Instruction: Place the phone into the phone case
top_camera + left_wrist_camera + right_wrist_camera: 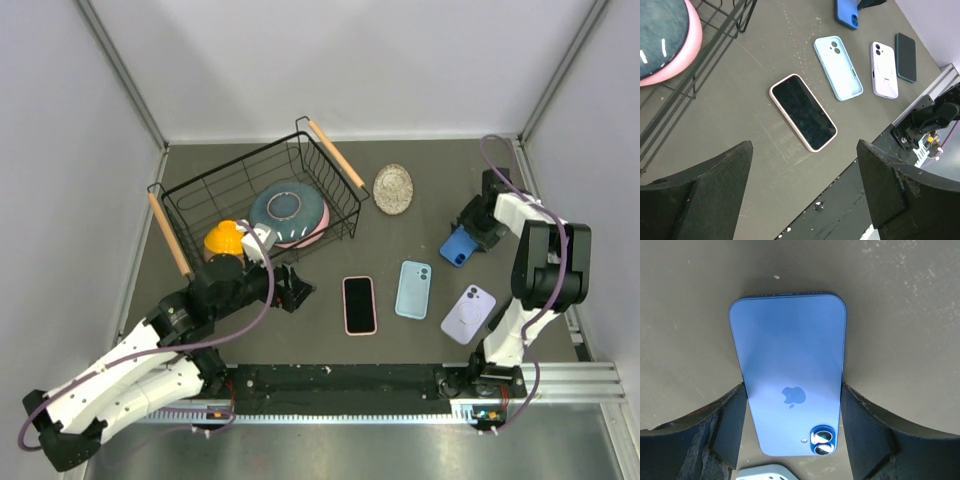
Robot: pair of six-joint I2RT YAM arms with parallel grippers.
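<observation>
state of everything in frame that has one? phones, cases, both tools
blue phone: back up, clamped at its long sides by the right tool
right tool: shut on blue phone
left tool: open, empty
pink-edged phone: screen up, dark, lying flat
light blue case: back up, flat, untouched
lilac case: back up, flat, untouched

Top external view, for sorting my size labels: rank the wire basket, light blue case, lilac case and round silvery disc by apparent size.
1. wire basket, by far.
2. light blue case and lilac case: alike, not ranked.
3. round silvery disc, slightly smaller.
</observation>
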